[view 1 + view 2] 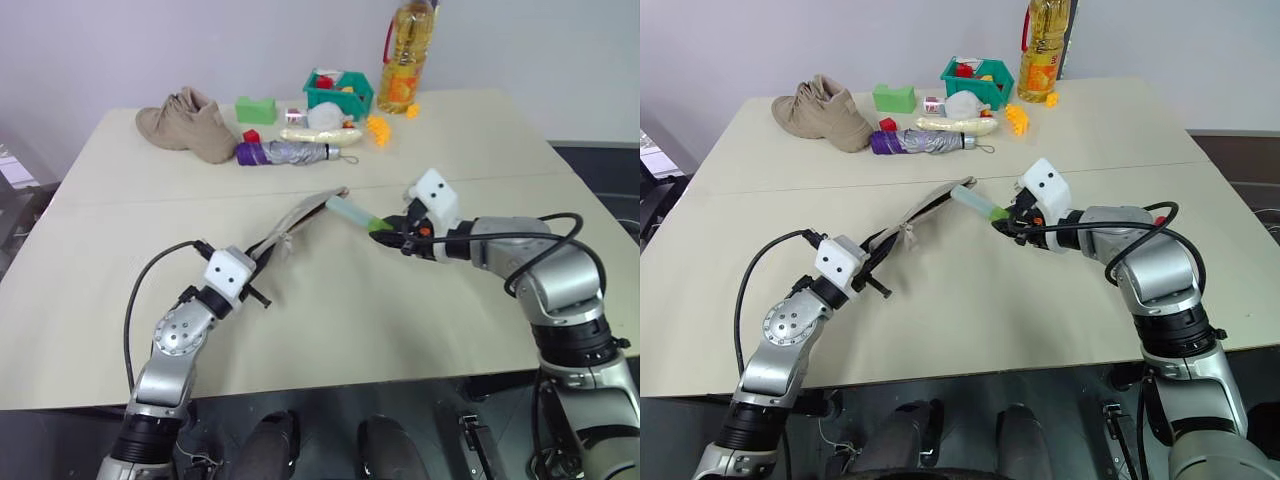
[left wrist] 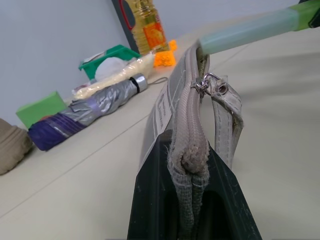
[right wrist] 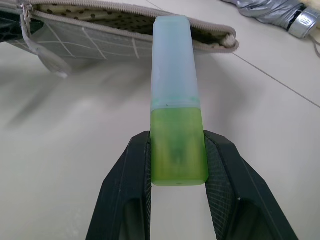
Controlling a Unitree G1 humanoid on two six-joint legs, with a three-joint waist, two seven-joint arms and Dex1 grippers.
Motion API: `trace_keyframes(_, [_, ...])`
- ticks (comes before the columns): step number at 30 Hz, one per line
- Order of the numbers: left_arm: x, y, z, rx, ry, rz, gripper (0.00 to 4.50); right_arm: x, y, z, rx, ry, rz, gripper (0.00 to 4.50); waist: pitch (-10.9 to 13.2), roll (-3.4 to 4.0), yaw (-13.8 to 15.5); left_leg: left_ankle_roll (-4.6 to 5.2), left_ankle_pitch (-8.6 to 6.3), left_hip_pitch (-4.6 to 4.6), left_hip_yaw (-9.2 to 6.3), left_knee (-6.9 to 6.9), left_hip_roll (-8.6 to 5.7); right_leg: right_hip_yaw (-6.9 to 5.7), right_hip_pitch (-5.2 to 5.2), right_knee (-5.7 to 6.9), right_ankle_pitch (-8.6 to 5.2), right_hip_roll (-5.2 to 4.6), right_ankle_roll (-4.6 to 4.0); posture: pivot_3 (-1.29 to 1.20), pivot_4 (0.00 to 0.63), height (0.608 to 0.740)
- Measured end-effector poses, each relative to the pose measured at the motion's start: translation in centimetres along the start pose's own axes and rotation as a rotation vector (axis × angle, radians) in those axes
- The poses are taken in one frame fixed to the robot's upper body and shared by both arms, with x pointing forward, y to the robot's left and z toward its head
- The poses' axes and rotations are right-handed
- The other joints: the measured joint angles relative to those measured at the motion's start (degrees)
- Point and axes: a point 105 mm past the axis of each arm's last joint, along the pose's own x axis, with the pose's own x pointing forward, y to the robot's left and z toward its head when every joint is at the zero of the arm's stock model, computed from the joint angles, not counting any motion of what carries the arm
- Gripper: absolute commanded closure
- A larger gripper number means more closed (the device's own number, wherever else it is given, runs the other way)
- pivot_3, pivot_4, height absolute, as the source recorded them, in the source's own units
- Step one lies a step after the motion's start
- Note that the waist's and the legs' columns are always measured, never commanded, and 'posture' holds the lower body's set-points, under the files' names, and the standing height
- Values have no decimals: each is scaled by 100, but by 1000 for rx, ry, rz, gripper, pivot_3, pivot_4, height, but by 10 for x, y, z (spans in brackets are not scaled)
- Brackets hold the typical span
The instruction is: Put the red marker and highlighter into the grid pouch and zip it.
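My left gripper [image 1: 258, 266] is shut on one end of the grid pouch [image 1: 300, 222] and holds it tilted up off the table. The pouch's zipper stands open, its pull [image 2: 212, 86] hanging near my left gripper, and the dotted lining shows in the right wrist view. My right gripper [image 3: 177, 150] is shut on the green cap of the highlighter [image 3: 175, 85]. The highlighter's pale teal body [image 1: 350, 212] points at the pouch's open far end, its tip just at the mouth. The red marker is mostly hidden behind my right arm.
At the back of the table lie a tan shoe [image 1: 190, 125], a folded purple-grey umbrella [image 1: 290, 152], a green block [image 1: 255, 109], a green basket [image 1: 338, 92] of small items, an oil bottle [image 1: 405, 55] and orange pieces [image 1: 378, 128].
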Motion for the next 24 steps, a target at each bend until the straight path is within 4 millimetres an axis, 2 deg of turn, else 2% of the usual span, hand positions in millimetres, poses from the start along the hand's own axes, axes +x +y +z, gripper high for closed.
trace_keyframes(6, [-2, -13, 1, 11, -1, -76, 4500, 3, 5, -4, -18, 30, 27, 3622, 0, 0, 3, 0, 0, 0, 0, 0, 0, 0, 0, 0, 0, 0, 0, 0, 150, 739])
trace_keyframes(10, [-5, -23, 2, 44, -2, -161, 4500, -1, 9, -15, -111, 111, 64, 3622, 0, 0, 6, 1, 0, 0, 0, 0, 0, -1, 0, -3, 0, -1, 0, 0, 150, 739])
trace_keyframes(15, [-9, -40, 6, 106, -20, -311, 4500, -4, 27, -25, -242, 167, 180, 3622, 0, 0, -4, 2, -1, 0, 0, -1, 1, -1, 2, -6, 0, -2, 0, 0, 150, 739])
trace_keyframes(23, [-16, -54, 9, 150, -37, -435, 4500, 0, 48, -27, -299, 165, 299, 3622, 1, -1, 2, 3, -2, 0, -1, 0, 0, -2, 4, -8, 0, -5, 0, 0, 150, 739])
trace_keyframes(24, [-16, -54, 9, 150, -36, -438, 4500, 1, 49, -27, -297, 163, 305, 3122, 1, -1, 5, 3, -2, 0, -1, 0, 0, -3, 4, -8, 0, -5, 0, 0, 150, 739])
